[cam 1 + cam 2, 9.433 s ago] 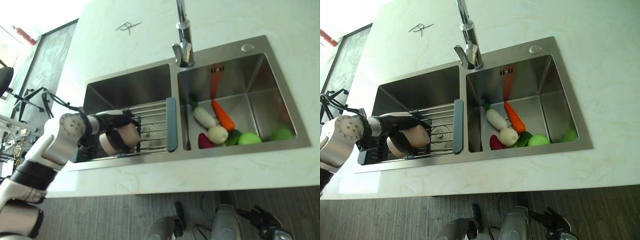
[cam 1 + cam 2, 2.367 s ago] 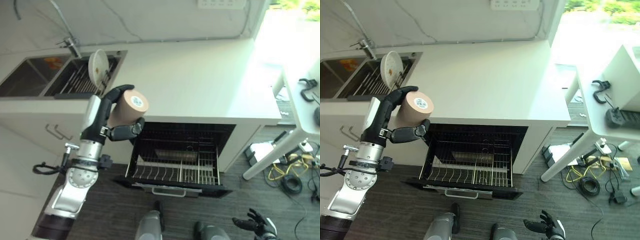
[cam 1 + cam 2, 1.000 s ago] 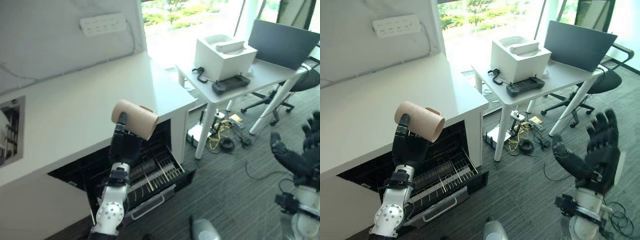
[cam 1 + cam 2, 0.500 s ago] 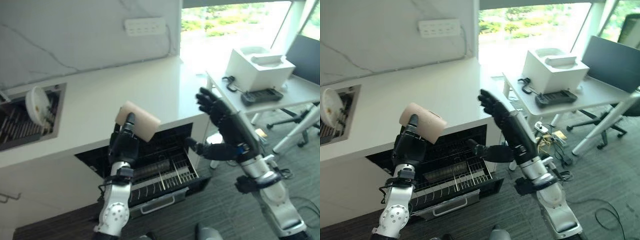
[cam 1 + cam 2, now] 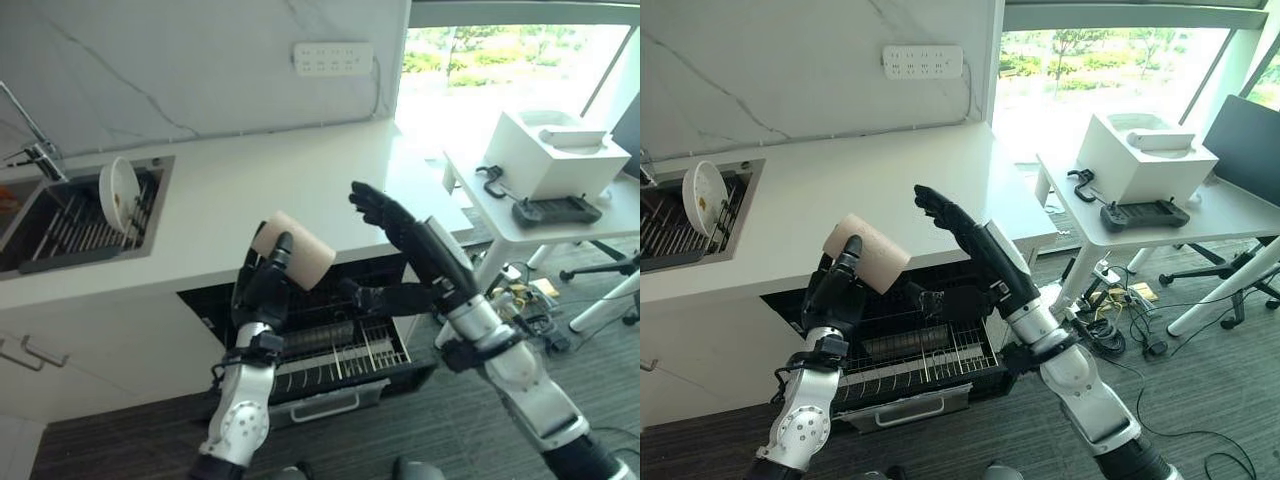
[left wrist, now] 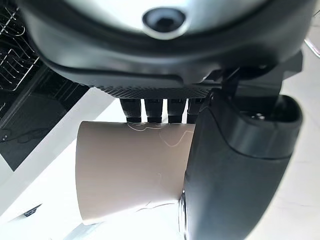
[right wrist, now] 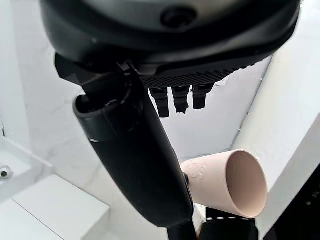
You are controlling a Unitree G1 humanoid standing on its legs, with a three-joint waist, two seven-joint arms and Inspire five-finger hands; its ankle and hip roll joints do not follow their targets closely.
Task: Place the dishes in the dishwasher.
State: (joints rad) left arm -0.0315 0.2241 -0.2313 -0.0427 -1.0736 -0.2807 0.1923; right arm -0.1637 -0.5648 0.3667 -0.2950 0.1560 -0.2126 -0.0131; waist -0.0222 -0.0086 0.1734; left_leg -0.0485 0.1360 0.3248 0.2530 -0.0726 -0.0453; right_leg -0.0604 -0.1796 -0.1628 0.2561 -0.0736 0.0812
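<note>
cup: beige cup (image 5: 300, 249) is up in the air over the open dishwasher (image 5: 330, 345), lying tilted, mouth pointing to the right and back toward the robot; none of it touches the rack yet

left robot hand: left robot hand (image 5: 262, 290) has its fingers and thumb curled round the cup's body from below; wrist view shows the fingers along one side and the thumb across the other

right robot hand: right robot hand (image 5: 395, 222) is spread, fingers straight, holding nothing, raised just beside the cup at about the same height

dishwasher: door is down, lower rack (image 5: 352, 352) pulled out under both arms, wire tines visible, looks free of dishes where you can see it

other dishes: white plate (image 5: 118, 193) stands upright in the drying rack (image 5: 75, 220) over the sink (image 5: 30, 262), well apart from the cup, so there's more to load after this

worktop: white worktop (image 5: 230, 190) edge overhangs the dishwasher right behind the cup

stage: my read is carry is done, handing the cup to the right hand comes next

risk 1: cup sits on its side in the grasp; if you lower it like that it may land across the tines and roll instead of seating mouth-down

risk 2: worktop lip is close behind; tipping the cup back could knock it on the edge

risk 3: right arm hangs in the drop path; bring it in carelessly and you'll bump the cup loose
</note>
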